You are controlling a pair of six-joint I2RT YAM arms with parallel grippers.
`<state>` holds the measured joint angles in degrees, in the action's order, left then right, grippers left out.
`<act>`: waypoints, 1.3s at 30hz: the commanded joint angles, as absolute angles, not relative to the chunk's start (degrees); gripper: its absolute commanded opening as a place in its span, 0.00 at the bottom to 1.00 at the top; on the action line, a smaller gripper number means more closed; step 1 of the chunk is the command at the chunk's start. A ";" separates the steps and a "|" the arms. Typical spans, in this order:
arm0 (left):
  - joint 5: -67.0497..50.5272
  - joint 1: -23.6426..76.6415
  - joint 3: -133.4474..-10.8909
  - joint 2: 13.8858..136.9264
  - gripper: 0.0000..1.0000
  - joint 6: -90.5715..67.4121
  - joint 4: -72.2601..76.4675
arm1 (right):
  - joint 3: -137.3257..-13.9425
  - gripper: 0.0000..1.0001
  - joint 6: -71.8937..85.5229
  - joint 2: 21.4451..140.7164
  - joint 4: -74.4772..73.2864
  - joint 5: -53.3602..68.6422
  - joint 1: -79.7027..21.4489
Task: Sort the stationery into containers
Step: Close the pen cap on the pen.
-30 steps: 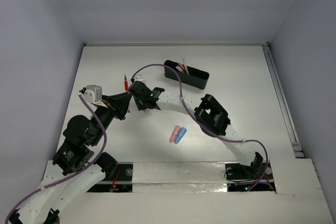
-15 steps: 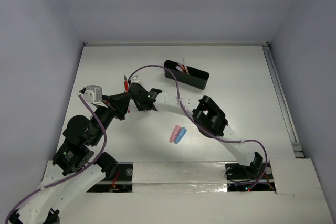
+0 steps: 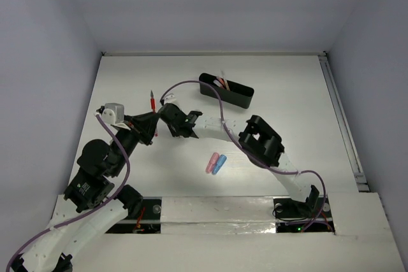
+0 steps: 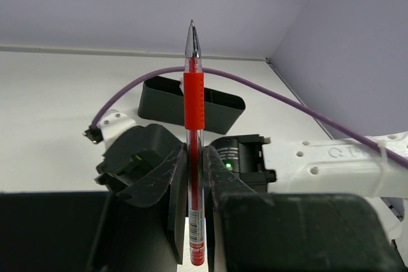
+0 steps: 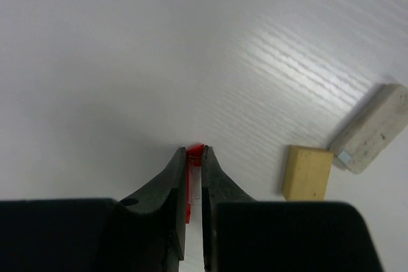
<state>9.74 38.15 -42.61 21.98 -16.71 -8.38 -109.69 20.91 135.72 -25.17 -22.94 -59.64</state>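
Note:
My left gripper (image 3: 153,125) is shut on a red pen (image 3: 152,99) and holds it above the table's left half. In the left wrist view the red pen (image 4: 194,93) stands between the fingers (image 4: 177,183), bare tip pointing away. My right gripper (image 3: 168,118) is down at the table top, far below the left one. Its jaws (image 5: 194,151) are shut on a thin red and clear piece (image 5: 190,189), not that same pen. The black tray (image 3: 227,92) at the back holds pens (image 3: 221,82). A pink capsule (image 3: 211,163) and a blue capsule (image 3: 219,164) lie side by side mid-table.
Under my right gripper a tan eraser (image 5: 307,171) and a white eraser (image 5: 373,127) lie on the white table. A purple cable (image 4: 127,90) arcs in front of the tray (image 4: 159,103). The right gripper's black body is behind and well below the pen.
My right gripper's jaws have closed at the table top, far below the left gripper, ending narrow on the red piece. The left gripper and the pen have stayed still.

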 commanded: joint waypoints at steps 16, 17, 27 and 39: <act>-0.08 38.14 -40.87 29.79 0.00 -20.12 -0.79 | -71.64 0.00 26.27 97.15 9.39 -21.35 -56.44; -1.92 38.14 -40.78 30.75 0.00 -20.39 -0.70 | -70.50 0.00 26.89 95.90 12.10 -21.18 -55.82; -6.33 38.14 -35.25 31.82 0.00 -25.66 4.65 | -63.29 0.00 35.74 87.55 23.11 -21.80 -49.75; -7.03 38.14 -34.19 34.80 0.00 -27.15 6.06 | -57.83 0.00 50.89 83.67 35.95 -13.01 -47.81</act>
